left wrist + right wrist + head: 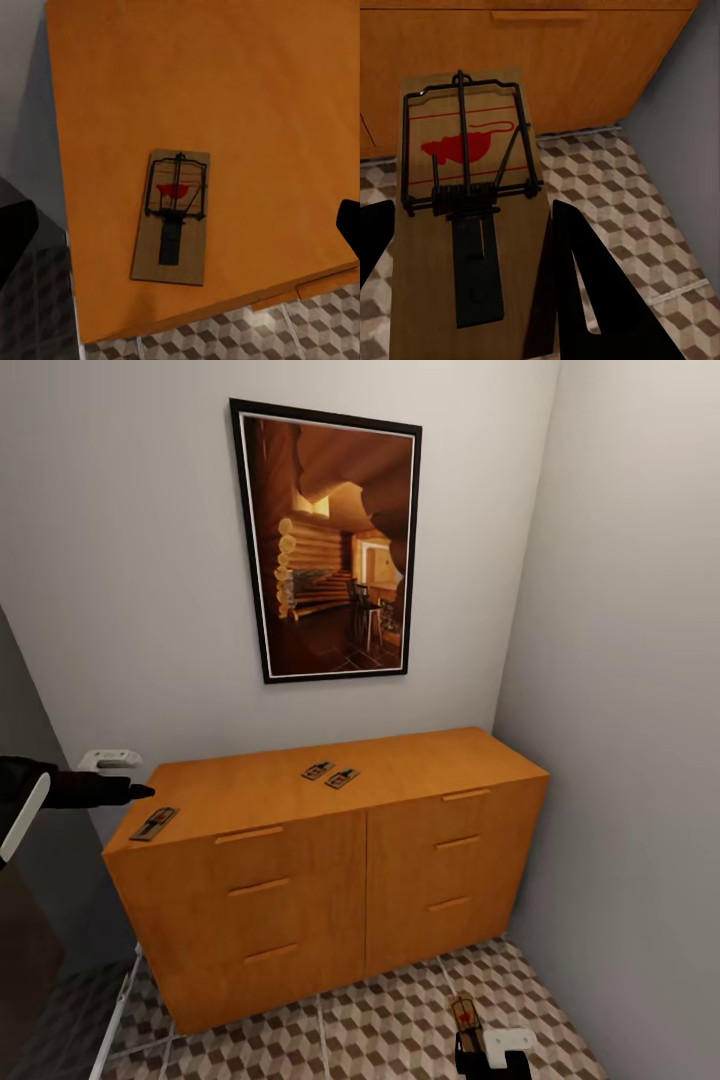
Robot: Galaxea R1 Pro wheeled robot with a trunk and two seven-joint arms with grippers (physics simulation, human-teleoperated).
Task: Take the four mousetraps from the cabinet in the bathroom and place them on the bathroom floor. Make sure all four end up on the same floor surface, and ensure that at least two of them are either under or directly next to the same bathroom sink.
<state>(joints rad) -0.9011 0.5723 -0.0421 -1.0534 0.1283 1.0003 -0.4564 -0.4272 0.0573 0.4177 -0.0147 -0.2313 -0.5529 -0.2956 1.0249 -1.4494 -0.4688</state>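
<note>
Our left arm (pixel 40 788) reaches forward at mid-height, its gripper (pixel 140 791) with jaws spread apart. Our right gripper (pixel 478 1048) hangs low, fingers (pixel 585 292) clamped on a mousetrap (pixel 465 225).

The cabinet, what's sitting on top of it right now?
Three mousetraps lie on the cabinet: one near its left front corner, two side by side mid-top. The drawers are closed, so their contents are hidden.
</note>
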